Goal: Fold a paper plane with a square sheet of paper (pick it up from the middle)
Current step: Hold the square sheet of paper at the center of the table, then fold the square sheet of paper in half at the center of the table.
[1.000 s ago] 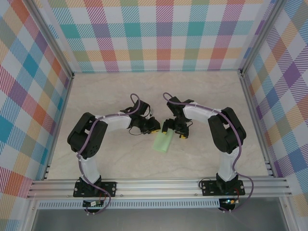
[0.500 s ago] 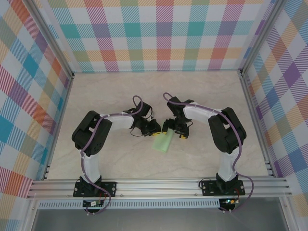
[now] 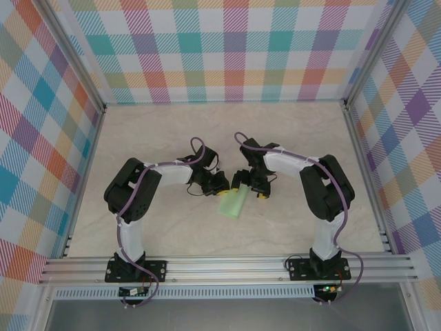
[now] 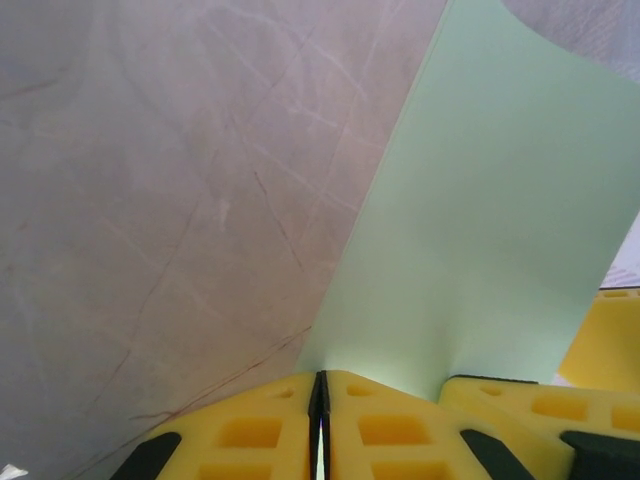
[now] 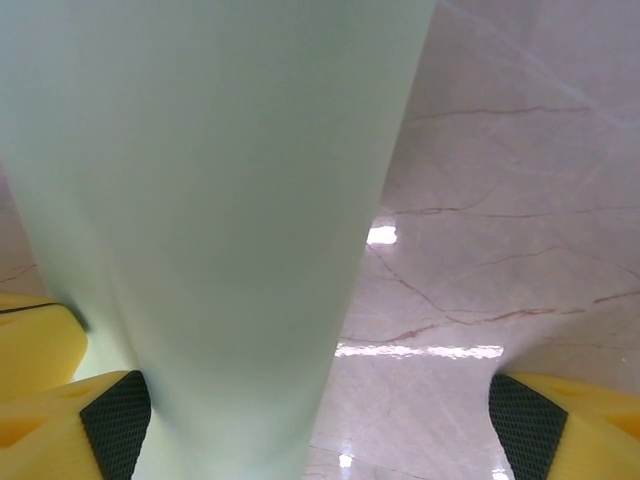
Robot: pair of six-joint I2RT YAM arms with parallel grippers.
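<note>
Paper sheet (image 3: 232,204) sits pinched in the closed left gripper (image 4: 320,405); right gripper (image 5: 320,430) gapes wide.

A pale green sheet of paper (image 5: 220,200) stands curved across the left and middle, between the gripper's (image 5: 320,430) widely parted yellow fingers (image 5: 60,430), above a glossy marbled worktop (image 5: 520,200).

Lab test cell, checked walls (image 3: 234,48), aluminium frame (image 3: 227,265)
</note>
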